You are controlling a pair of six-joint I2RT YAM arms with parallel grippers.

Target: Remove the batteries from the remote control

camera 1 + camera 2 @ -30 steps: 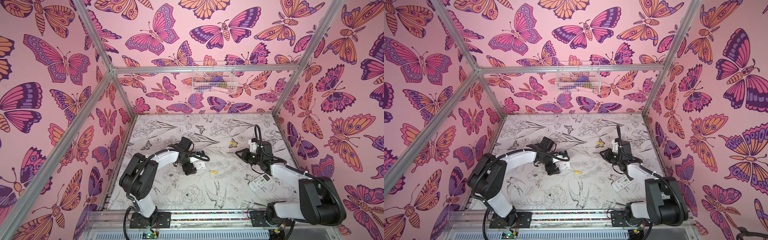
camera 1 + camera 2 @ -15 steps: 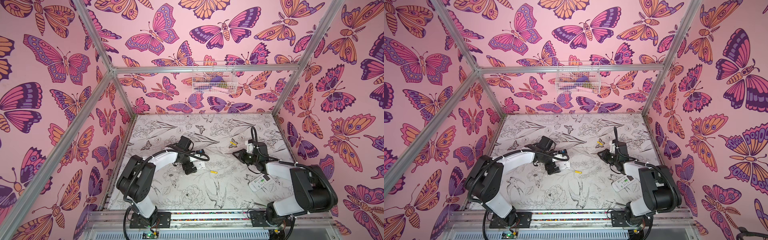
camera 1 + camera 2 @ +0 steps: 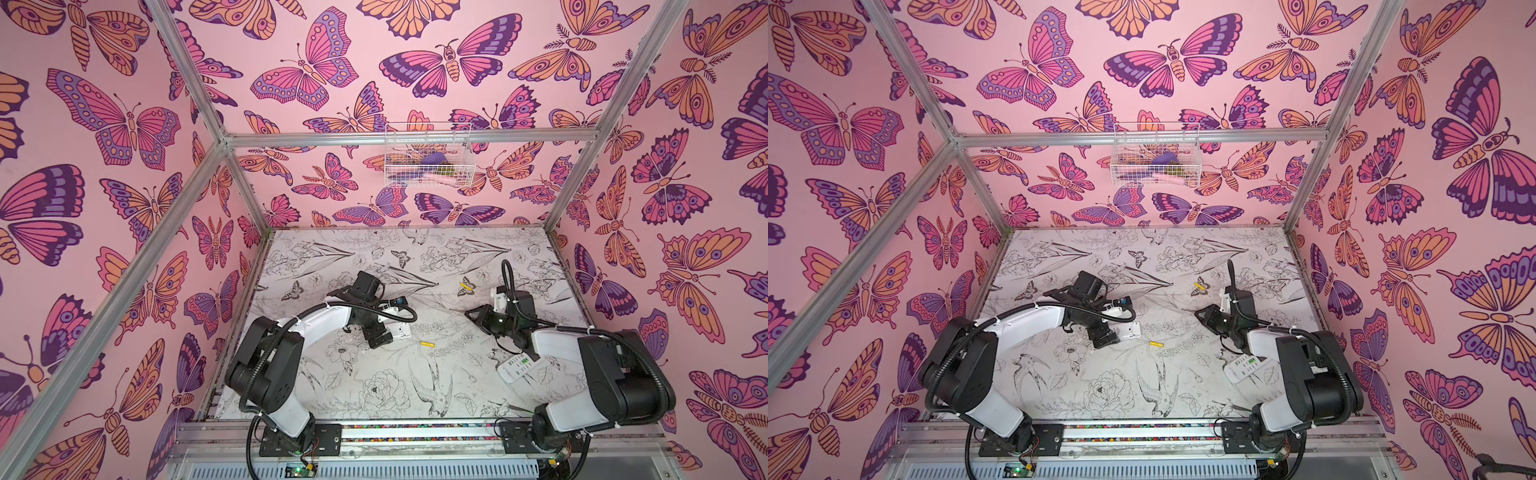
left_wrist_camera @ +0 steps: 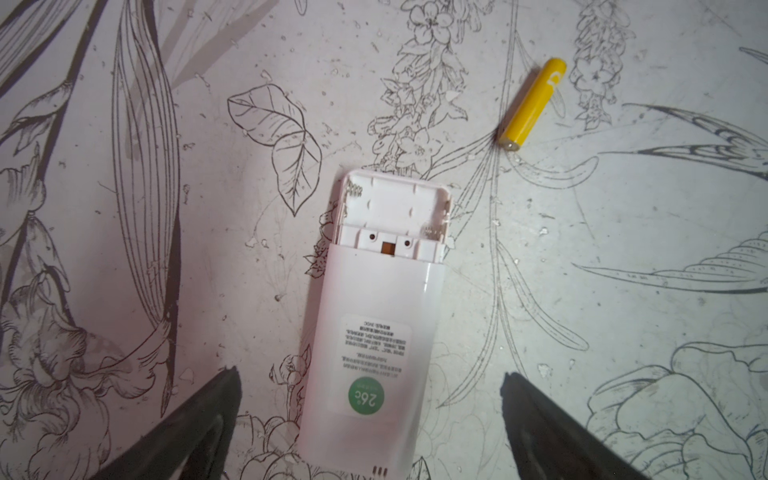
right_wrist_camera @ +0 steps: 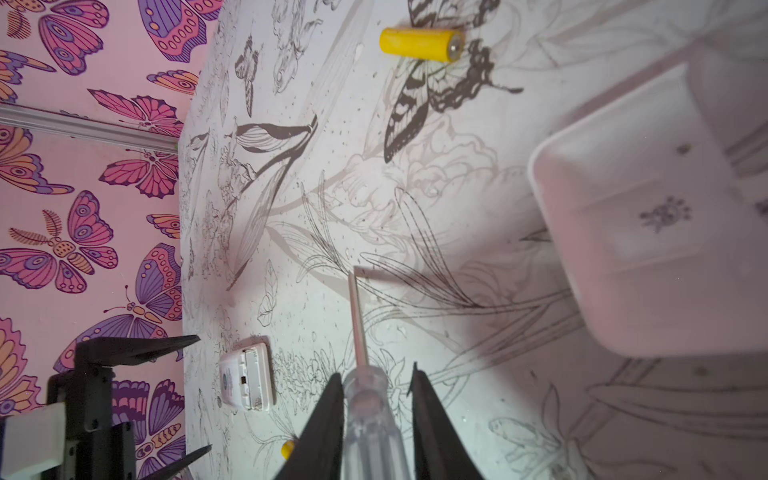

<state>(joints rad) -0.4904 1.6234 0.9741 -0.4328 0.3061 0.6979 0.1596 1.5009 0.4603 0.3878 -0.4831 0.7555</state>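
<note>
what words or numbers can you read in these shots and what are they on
"26°C": green round sticker on the back of the white remote.
Printed lines on the white label beside it: too small to read.
Pale mark on the yellow battery: blurred, unreadable.
Button face of the second remote in a top view: too small to read.

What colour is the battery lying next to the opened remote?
The battery is yellow, clearest in the left wrist view.
</note>
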